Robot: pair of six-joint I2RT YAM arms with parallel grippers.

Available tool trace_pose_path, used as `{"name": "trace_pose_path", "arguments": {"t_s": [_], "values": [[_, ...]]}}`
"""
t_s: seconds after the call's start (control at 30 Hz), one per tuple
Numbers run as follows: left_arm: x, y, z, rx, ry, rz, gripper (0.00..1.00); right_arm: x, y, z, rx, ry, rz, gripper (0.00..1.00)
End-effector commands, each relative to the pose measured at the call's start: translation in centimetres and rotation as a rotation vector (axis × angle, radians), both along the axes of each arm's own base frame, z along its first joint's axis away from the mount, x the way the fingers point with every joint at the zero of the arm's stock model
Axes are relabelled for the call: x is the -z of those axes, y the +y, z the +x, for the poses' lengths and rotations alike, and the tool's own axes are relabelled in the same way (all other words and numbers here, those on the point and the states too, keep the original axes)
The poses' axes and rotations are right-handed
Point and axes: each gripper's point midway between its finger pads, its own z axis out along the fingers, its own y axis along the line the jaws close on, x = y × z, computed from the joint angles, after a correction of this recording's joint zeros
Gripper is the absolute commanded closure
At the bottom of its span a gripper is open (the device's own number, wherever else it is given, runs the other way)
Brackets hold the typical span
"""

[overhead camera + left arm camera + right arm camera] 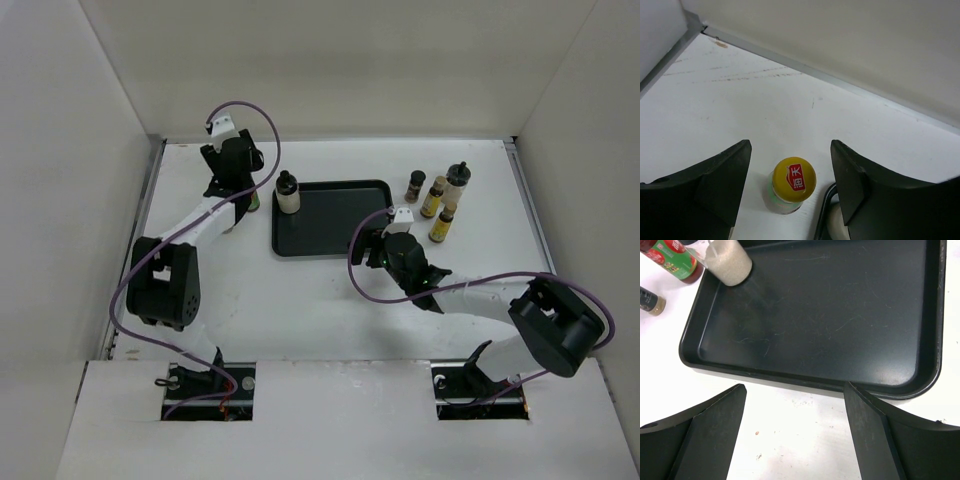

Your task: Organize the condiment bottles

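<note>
The red-green bottle with the yellow cap [793, 180] stands on the table between the open fingers of my left gripper [790, 150], untouched. In the top view it is mostly hidden under that gripper [246, 192]. A pale black-capped bottle [287, 193] stands in the black tray's [335, 235] left end. To the tray's right stand a short brown bottle [415, 185], two slim yellow-labelled bottles [433, 197] [443, 223] and the other pale bottle [459, 183]. My right gripper [366, 250] is open and empty at the tray's near edge [805, 382].
The right wrist view shows the pale bottle [730, 262] in the tray, and the red-green bottle [672, 260] and a second short brown bottle [650, 300] standing left of the tray. White walls close the back and sides. The tray's corner [822, 220] is beside my left gripper's right finger.
</note>
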Motion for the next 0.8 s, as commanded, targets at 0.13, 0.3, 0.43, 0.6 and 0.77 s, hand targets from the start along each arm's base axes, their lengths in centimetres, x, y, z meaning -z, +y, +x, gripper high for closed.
{"name": "trace_pose_path", "arguments": {"t_s": [0.13,0.3,0.43,0.6,0.77], "values": [[-1.1,-0.4,3.1,0.038,-0.014,0.006,0.42,-1.5,1.0,0.8,-0.012,-0.034,0.034,0.15],[-0.2,-0.4,3.4,0.034,0.005,0.010,0.60,-1.6,1.0,0.7,-0.013,-0.035,0.035,0.15],[0.3,-0.4,2.8,0.033,0.017,0.009,0.70,-1.8,0.9,0.7,-0.014,-0.041,0.039,0.15],[-0.1,0.2,1.6,0.008,0.005,0.008,0.79,-1.8,0.9,0.8,-0.012,-0.039,0.033,0.15],[-0.3,0.3,0.7,-0.003,-0.009,0.012,0.82,-1.8,0.9,0.8,-0.011,-0.039,0.034,0.15]]}}
